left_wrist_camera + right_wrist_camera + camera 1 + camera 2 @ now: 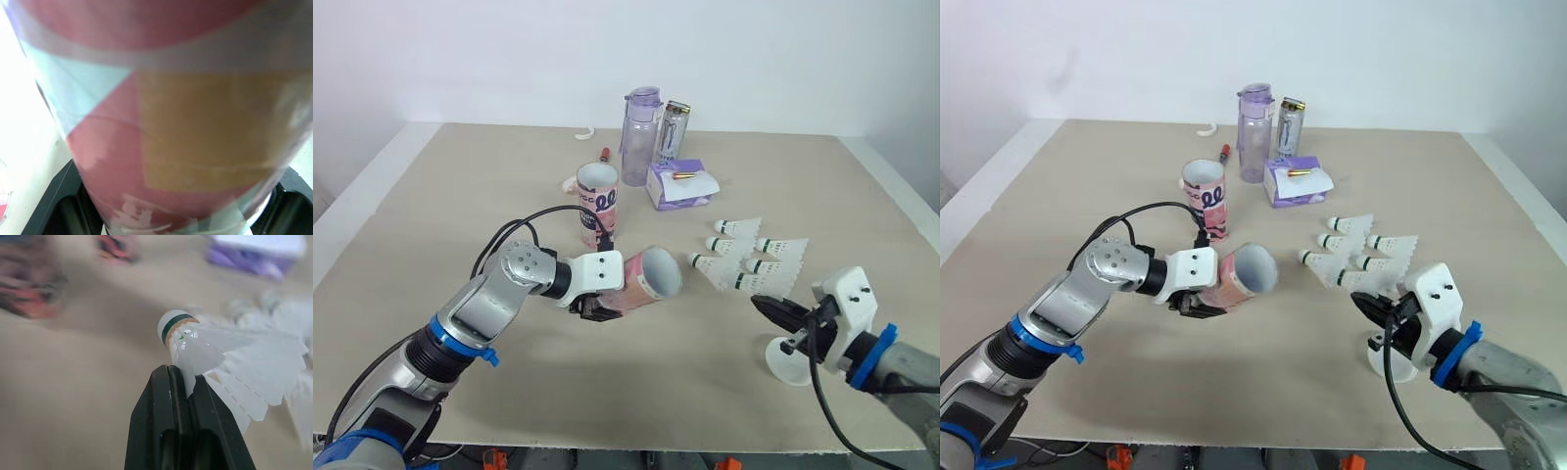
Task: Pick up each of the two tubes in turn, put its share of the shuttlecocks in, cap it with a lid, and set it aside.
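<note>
Left gripper [595,305] clamped around a pink printed cardboard tube [646,279], open mouth facing the right gripper [764,305].
Around the beige table's [431,196] middle the tube is held tilted, long axis crosswise; the right gripper, fingers pressed together on a white feathered shuttlecock's [220,357] skirt, lies just rightward of that mouth.
</note>
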Available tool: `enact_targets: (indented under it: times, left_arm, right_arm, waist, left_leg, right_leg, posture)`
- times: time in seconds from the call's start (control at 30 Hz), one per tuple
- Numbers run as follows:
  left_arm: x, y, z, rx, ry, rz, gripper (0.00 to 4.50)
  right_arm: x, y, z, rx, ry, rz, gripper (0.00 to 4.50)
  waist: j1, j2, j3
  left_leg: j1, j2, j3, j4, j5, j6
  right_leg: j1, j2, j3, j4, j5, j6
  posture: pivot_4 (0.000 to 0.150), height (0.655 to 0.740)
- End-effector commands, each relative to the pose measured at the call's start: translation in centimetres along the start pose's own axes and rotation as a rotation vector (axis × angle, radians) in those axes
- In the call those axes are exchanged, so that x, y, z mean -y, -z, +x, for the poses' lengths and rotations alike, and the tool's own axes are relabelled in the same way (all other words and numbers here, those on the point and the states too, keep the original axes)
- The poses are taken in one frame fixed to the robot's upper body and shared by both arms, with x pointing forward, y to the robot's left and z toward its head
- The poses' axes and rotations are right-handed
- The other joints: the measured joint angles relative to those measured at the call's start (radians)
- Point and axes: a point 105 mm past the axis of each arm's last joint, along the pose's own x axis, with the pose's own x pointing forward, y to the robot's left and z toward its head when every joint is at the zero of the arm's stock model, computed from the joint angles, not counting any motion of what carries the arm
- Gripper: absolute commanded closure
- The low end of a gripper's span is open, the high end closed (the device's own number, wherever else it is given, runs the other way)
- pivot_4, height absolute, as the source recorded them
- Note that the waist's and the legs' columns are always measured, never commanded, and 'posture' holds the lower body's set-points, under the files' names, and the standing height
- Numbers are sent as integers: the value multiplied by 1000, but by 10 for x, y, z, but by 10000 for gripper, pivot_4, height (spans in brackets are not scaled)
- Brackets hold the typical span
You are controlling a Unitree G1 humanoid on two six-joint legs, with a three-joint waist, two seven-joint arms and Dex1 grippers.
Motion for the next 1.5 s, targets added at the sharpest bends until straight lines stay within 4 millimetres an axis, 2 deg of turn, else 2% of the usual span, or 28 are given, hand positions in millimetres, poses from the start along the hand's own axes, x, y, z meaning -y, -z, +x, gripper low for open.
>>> enact_targets:
  times: [0.03,0.17,0.23,0.5,0.7,0.9,0.97,1.0,1.03,1.07,1.1,1.13,1.2,1.23,1.27,1.33,1.37,1.43,1.5]
  left_arm:
    - [-2,5,2,-19,13,-28,11898]
    - [-2,4,3,-26,27,-38,11898]
    - [-3,3,4,-37,26,-35,11898]
    - [-5,-3,5,-45,6,-35,11898]
    - [-3,-6,7,-45,-7,-47,11898]
    - [-4,-5,8,-46,-17,-61,11898]
    - [-5,-5,8,-46,-21,-64,11898]
    - [-5,-5,8,-47,-22,-65,11898]
    - [-5,-4,7,-49,-22,-65,11898]
    - [-6,-3,7,-51,-22,-66,11898]
    - [-6,-2,7,-53,-23,-68,11898]
    - [-6,-1,6,-57,-23,-68,11898]
    - [-7,0,6,-61,-25,-68,11898]
    - [-7,0,6,-62,-25,-68,11898]
    - [-7,0,6,-62,-25,-68,11898]
    - [-6,1,6,-63,-22,-65,11898]
    - [-6,1,6,-64,-20,-63,11898]
    - [-5,0,6,-64,-18,-60,11898]
    - [-5,0,6,-63,-16,-58,11898]
  right_arm:
    - [-6,-57,-8,112,-137,-385,43901]
    - [-11,-83,1,160,-218,-626,43901]
    - [-17,-89,6,168,-263,-714,43901]
    - [-21,-90,22,125,-352,-936,43901]
    - [-35,-94,38,146,-412,-1023,43901]
    - [-41,-91,43,125,-443,-1082,43901]
    - [-41,-91,45,127,-446,-1074,38916]
    - [-42,-91,44,140,-455,-1046,35343]
    - [-44,-92,43,158,-463,-1013,34271]
    - [-46,-92,41,168,-471,-993,30483]
    - [-48,-91,39,176,-483,-966,24849]
    - [-49,-92,37,202,-485,-915,22334]
    - [-48,-96,33,289,-447,-715,14679]
    - [-46,-97,32,320,-420,-630,8443]
    - [-43,-96,32,340,-393,-551,4929]
    - [-23,-77,31,358,-248,-261,3884]
    - [-14,-56,32,310,-173,-120,1764]
    - [-7,-30,33,254,-88,1,1764]
    - [-4,-17,34,232,-17,74,1764]
  waist:
    - [0,1,0]
    - [1,-2,1]
    - [0,-3,1]
    - [1,-2,1]
    - [1,-2,1]
    - [3,-2,1]
    - [3,-2,1]
    - [3,-2,1]
    - [3,-2,1]
    - [3,-2,1]
    - [3,-2,1]
    - [3,-2,1]
    - [4,-2,1]
    - [4,-4,0]
    - [4,-4,0]
    - [3,-3,0]
    - [4,-3,0]
    - [6,-8,-2]
    - [7,-9,-2]
  left_leg:
    - [0,-1,1,0,0,0]
    - [0,-1,-1,-1,0,0]
    - [0,-1,-1,-1,0,0]
    - [-2,-2,-1,-1,0,0]
    - [-2,-2,0,0,0,0]
    - [-2,-2,0,0,0,0]
    - [-2,-2,0,0,0,0]
    - [-2,-2,0,0,0,0]
    - [-2,-2,0,0,0,0]
    - [-2,-2,0,0,0,0]
    - [-2,-1,0,0,0,0]
    - [-2,-1,0,0,0,0]
    - [-2,-2,-1,0,0,0]
    - [-2,-2,-1,0,0,0]
    - [-2,-1,-2,0,0,0]
    - [-2,-1,-1,1,0,0]
    - [-2,-2,-1,1,0,0]
    - [-2,-1,-2,1,0,1]
    - [-2,-1,-5,1,1,1]
  right_leg:
    - [0,-1,1,0,0,0]
    - [1,0,-1,-1,0,0]
    - [1,0,-1,-1,-2,0]
    - [0,-1,0,-1,-3,1]
    - [0,-1,0,-1,-3,0]
    - [0,-1,0,-1,-3,1]
    - [0,-1,0,-1,-3,0]
    - [0,-1,0,-1,-3,0]
    - [0,-1,0,0,-3,0]
    - [0,-1,0,0,-3,0]
    - [0,-1,0,0,-3,0]
    - [0,-1,0,0,-2,0]
    - [1,-1,0,0,-3,0]
    - [1,-1,0,0,-3,0]
    - [2,0,0,0,-3,0]
    - [2,0,0,0,-3,0]
    - [1,0,0,0,-2,1]
    - [2,0,-1,0,-2,0]
    - [3,0,-3,0,-3,0]
  posture:
    - [1500,7400]
    - [1500,7400]
    - [1500,7400]
    - [1500,7400]
    - [1500,7400]
    - [1500,7400]
    - [1500,7400]
    - [1500,7400]
    - [1500,7400]
    - [1500,7400]
    - [1500,7400]
    - [1500,7400]
    - [1500,7400]
    - [1500,7400]
    - [1500,7400]
    - [1500,7400]
    - [1500,7400]
    - [1500,7400]
    - [1500,7400]
